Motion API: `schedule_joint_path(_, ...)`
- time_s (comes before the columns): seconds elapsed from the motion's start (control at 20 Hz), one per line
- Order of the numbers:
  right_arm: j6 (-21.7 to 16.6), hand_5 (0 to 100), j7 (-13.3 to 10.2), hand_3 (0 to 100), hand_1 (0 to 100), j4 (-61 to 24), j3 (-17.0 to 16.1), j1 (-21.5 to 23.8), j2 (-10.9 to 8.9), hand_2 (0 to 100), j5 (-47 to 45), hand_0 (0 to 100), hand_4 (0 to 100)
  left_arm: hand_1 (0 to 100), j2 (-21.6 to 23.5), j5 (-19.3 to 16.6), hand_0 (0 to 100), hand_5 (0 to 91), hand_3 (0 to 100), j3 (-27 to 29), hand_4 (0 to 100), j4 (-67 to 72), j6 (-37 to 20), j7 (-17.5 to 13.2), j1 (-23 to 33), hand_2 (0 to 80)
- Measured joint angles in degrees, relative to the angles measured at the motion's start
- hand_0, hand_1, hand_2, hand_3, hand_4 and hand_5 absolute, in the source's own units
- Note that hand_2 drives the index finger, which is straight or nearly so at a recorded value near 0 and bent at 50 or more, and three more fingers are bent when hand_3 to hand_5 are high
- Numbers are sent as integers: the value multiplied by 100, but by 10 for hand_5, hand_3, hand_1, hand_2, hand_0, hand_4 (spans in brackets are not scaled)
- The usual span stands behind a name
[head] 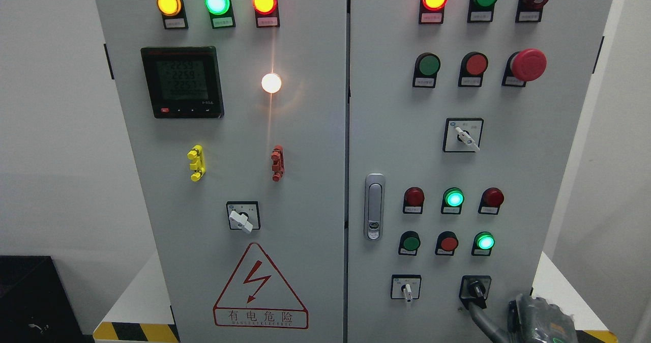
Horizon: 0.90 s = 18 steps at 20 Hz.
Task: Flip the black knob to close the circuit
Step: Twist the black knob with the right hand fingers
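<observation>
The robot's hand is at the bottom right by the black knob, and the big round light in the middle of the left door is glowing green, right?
Not quite. The head view shows the big round light on the left door glowing white, not green. The rest is right: the right hand is at the bottom right, beside the black knob.

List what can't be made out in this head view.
- Right hand: cut off by the bottom edge; finger pose unclear.
- Black knob: a finger reaches it, but contact is unclear.
- Button labels: print too small.
- Meter: digits dim and blurred.
- Left hand: out of view.
</observation>
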Motion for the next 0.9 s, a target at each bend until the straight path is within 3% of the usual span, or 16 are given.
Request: schedule_joint_path(0.9,2,997,14,1000,30,-74,-85,-23,0,854,-63,0,899,556,0,0,120,0,0,0,0,0,0,0,0,0)
